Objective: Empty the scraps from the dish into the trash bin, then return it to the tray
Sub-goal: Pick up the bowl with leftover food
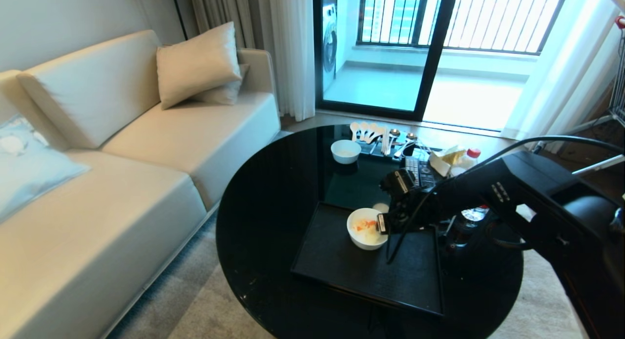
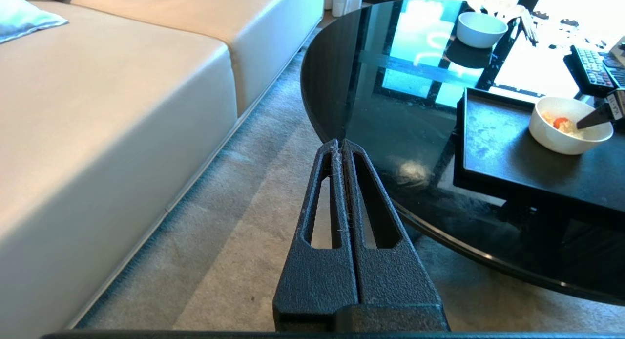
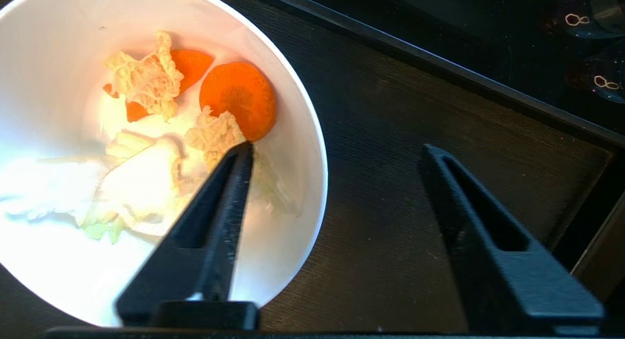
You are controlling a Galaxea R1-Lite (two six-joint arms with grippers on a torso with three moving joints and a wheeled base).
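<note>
Round black glass table (image 1: 273,217), glossy and reflective, carries the work. On its near side sits the tray (image 1: 342,265), flat, matte black, low-rimmed, its textured floor likely to give some friction under a bowl foot. The trash bin is in none of the views. The right arm reaches in from the right of the head view, and the right gripper (image 3: 337,151) is down at the dish (image 1: 367,229), which stands upright on the tray toward its far edge. Jaws are parted and straddle the right wall: one finger hangs inside the bowl over the food, the other outside over the tray floor, rim between them; whether either pad touches the wall cannot be told, and nothing is grasped yet. The dish looks a rigid, glazed, deep white bowl, probably light for its size but smooth and slippery, and breakable if dropped on glass. A pinch across the rim where the jaws stand seems the sensible hold, set deep enough that the wall does not slide out when tipped. The scraps (image 3: 161,148), pale cabbage shreds with orange carrot slices, lie loose and damp-looking, soft, and could cling to the glaze. The left gripper (image 2: 342,148) hangs off the table edge above the carpet, fingers pressed together, empty.
</note>
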